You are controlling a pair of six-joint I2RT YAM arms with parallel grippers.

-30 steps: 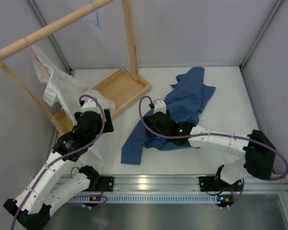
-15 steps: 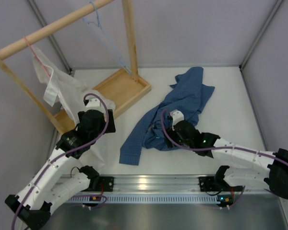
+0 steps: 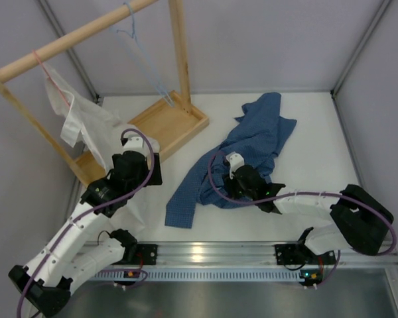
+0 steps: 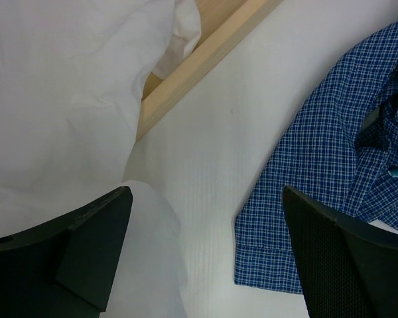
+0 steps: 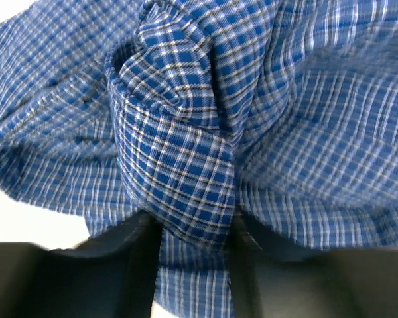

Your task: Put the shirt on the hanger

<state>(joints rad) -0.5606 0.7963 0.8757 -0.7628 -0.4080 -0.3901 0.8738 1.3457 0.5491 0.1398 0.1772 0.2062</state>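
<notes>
The blue checked shirt (image 3: 259, 136) lies crumpled on the white table, one sleeve trailing toward the near left. My right gripper (image 3: 231, 173) is down on the shirt's near middle. In the right wrist view the right gripper (image 5: 194, 232) is shut on a raised fold of the shirt (image 5: 179, 132). The light-blue wire hanger (image 3: 140, 48) hangs from the wooden rail at the back. My left gripper (image 4: 205, 199) stands open and empty above bare table, between the white cloth and the shirt's sleeve end (image 4: 318, 152).
A wooden rack (image 3: 179, 53) with a tray-like base (image 3: 176, 122) stands at the back left. A white garment (image 3: 79, 119) hangs from a pinkish-red hanger (image 3: 40, 59) and drapes down beside my left arm. Grey walls close in the table.
The right gripper has shifted over the shirt and closed on a fold of it. The shirt's near part has bunched slightly. The left arm has barely moved.
</notes>
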